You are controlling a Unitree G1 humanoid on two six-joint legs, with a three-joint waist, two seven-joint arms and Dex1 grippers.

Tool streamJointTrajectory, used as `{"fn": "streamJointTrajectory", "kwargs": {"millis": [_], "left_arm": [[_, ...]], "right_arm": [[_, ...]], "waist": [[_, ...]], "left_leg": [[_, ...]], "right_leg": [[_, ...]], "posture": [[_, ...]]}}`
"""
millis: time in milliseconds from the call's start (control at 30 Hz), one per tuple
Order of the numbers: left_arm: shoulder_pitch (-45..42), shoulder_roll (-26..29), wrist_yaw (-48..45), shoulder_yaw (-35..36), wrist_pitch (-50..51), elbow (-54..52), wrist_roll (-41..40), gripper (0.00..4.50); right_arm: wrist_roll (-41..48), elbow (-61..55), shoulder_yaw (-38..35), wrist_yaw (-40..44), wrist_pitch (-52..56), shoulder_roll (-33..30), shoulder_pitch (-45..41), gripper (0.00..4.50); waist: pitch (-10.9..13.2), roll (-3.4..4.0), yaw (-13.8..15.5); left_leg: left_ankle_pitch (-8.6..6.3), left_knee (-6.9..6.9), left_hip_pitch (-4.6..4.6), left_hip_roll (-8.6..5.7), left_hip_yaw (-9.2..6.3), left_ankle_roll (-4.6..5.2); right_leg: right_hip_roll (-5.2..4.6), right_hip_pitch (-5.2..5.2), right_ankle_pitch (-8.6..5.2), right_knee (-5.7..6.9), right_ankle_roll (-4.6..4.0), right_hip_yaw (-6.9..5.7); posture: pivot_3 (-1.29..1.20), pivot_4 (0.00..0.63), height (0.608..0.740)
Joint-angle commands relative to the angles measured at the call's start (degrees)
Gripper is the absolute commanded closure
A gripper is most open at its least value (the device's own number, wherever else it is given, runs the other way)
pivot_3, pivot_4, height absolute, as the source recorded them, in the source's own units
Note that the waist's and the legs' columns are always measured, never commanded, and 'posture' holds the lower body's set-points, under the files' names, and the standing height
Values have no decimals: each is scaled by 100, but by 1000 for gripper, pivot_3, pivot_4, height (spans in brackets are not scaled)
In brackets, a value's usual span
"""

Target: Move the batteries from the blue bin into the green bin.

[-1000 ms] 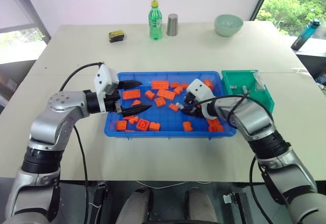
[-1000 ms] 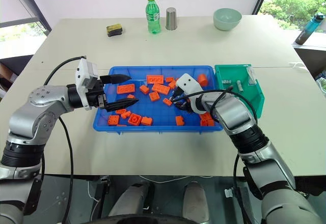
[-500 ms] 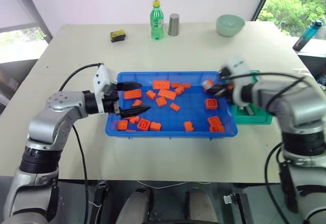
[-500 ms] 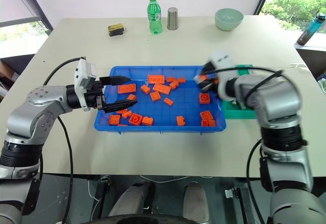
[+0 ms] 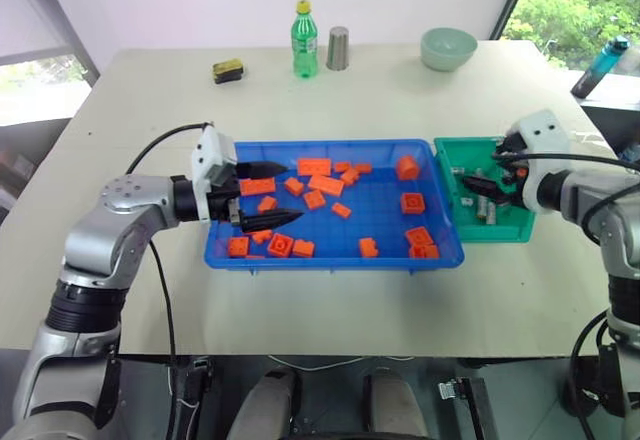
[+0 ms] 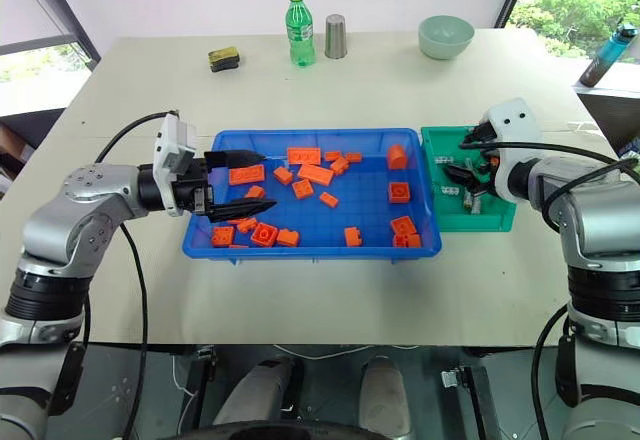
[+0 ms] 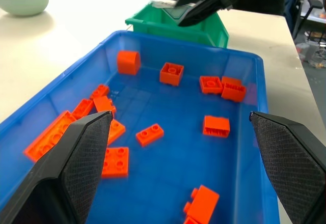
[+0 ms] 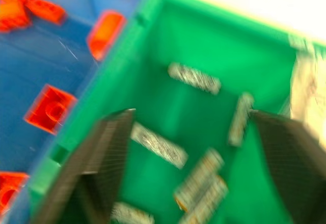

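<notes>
The blue bin (image 5: 330, 263) lies mid-table and holds several orange bricks (image 5: 318, 184). Right beside it on the right stands the green bin (image 5: 500, 232), with several silver batteries (image 8: 194, 78) lying loose on its floor. My right gripper (image 5: 485, 172) hovers over the green bin, open, with nothing between its fingers (image 8: 104, 168). My left gripper (image 5: 290, 192) hangs open and empty over the left part of the blue bin, pointing to the right across it. The left wrist view looks along the blue bin (image 7: 153, 38) to the right gripper (image 7: 204, 0) above the green bin (image 7: 178, 28).
Along the table's far edge stand a green bottle (image 5: 305, 38), a metal cup (image 5: 338, 48), a pale green bowl (image 5: 449, 48) and a yellow-black sponge (image 5: 229, 70). A blue water bottle (image 5: 600, 65) sits beyond the table's right side.
My right gripper swung from inside the blue bin to the right, rose over the green bin and opened. The left gripper has stayed where it was.
</notes>
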Motion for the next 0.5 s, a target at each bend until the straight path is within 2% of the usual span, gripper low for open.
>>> {"fn": "streamJointTrajectory", "kwargs": {"millis": [33,233,367,500], "left_arm": [[-65,279,-78,434,84,-71,-186,0],[-210,848,-211,922,440,-13,-496,0],[-118,1305,-408,1323,633,125,-677,0],[99,1728,-724,1546,568,357,-639,0]], "right_arm": [[209,285,-675,719,-1069,-445,39,529],[529,1138,-1312,2810,-2601,-1542,844,529],[100,2383,-1287,3132,-3791,-1967,846,529],[263,2861,-1259,3568,-4002,-2112,696,529]], "waist": [[1,0,15],[1,-1,-10],[3,3,-45],[5,13,-117]], "left_leg": [[0,0,0,-1,-2,0],[-2,0,3,1,-2,3],[-2,0,9,5,6,3],[-2,-9,15,9,10,3]], "right_leg": [[0,1,0,0,0,0],[1,7,0,-4,1,-6],[3,11,0,-5,1,-6],[3,8,-1,-4,1,-6]], "posture": [[0,150,727],[0,150,727],[0,150,727],[0,150,727]]}}
